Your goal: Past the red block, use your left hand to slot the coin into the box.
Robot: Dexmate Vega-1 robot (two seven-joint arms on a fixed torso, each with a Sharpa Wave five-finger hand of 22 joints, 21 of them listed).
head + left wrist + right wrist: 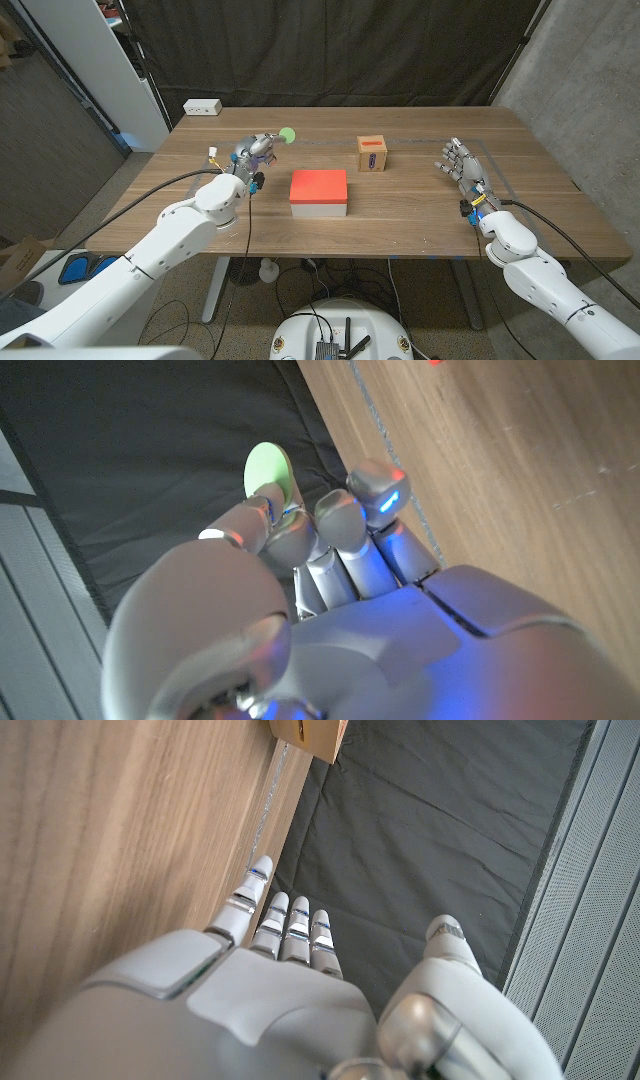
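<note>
Left hand point(252, 152) pinches the coin point(288, 134) (flat face up-table) above the table.

My head camera looks down from above over the brown wooden table point(420, 215) with both my arms. Each wrist camera sits close behind its own hand, facing along the fingers. The small brown cardboard box point(372, 153) point(310, 735) appears in head and right-wrist views.

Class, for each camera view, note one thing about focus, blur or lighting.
Head view: evenly lit and sharp across the wooden table. Left wrist view: the left hand is soft and blurred up close, with blue glow on it, while the pale green round coin reads clearer. Right wrist view: the right hand is blurred near the lens.
</note>
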